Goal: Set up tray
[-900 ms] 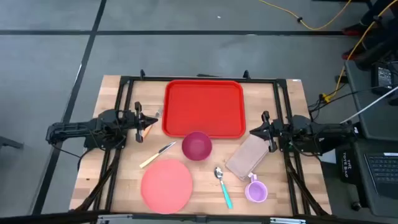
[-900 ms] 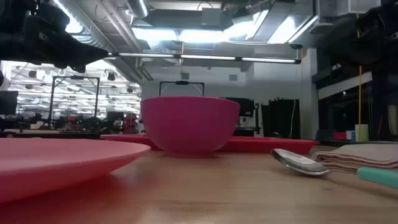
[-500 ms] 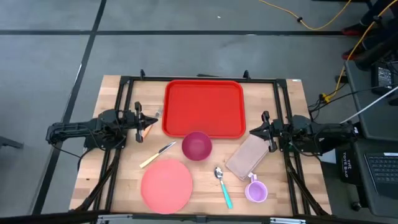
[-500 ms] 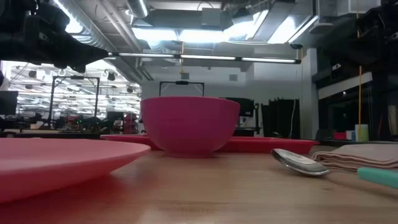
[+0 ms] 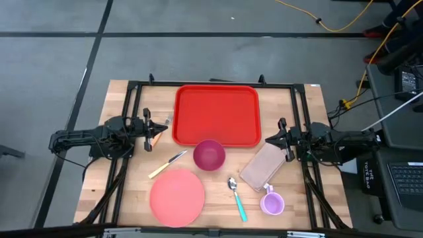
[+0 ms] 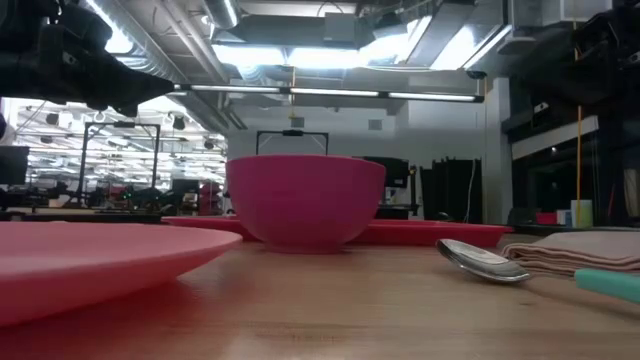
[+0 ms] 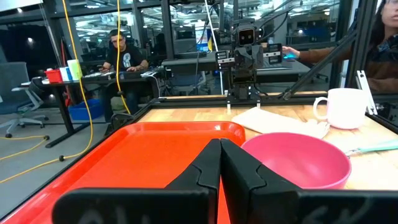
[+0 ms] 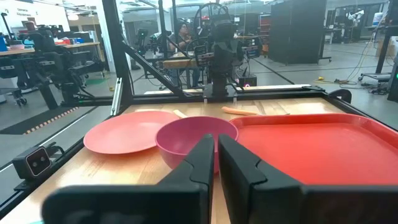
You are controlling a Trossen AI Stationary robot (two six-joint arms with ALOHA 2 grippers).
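The bright red tray [image 5: 217, 114] lies flat at the table's far middle, bare inside; it also shows in the left wrist view [image 7: 155, 152] and the right wrist view [image 8: 317, 143]. A magenta bowl [image 5: 209, 155] stands just near the tray's near edge. My left gripper [image 5: 149, 125] hovers shut left of the tray, pointing right. My right gripper [image 5: 280, 137] hovers shut right of the tray, over the far end of a folded beige napkin [image 5: 263, 165], pointing left. Neither touches anything.
A salmon-pink plate [image 5: 176, 196] lies at the near left. A knife [image 5: 166, 164], a teal-handled spoon [image 5: 236, 197] and a lilac mug [image 5: 271, 202] lie around it. An orange-handled utensil [image 5: 158, 135] lies by my left gripper. Black frame rails run along both sides.
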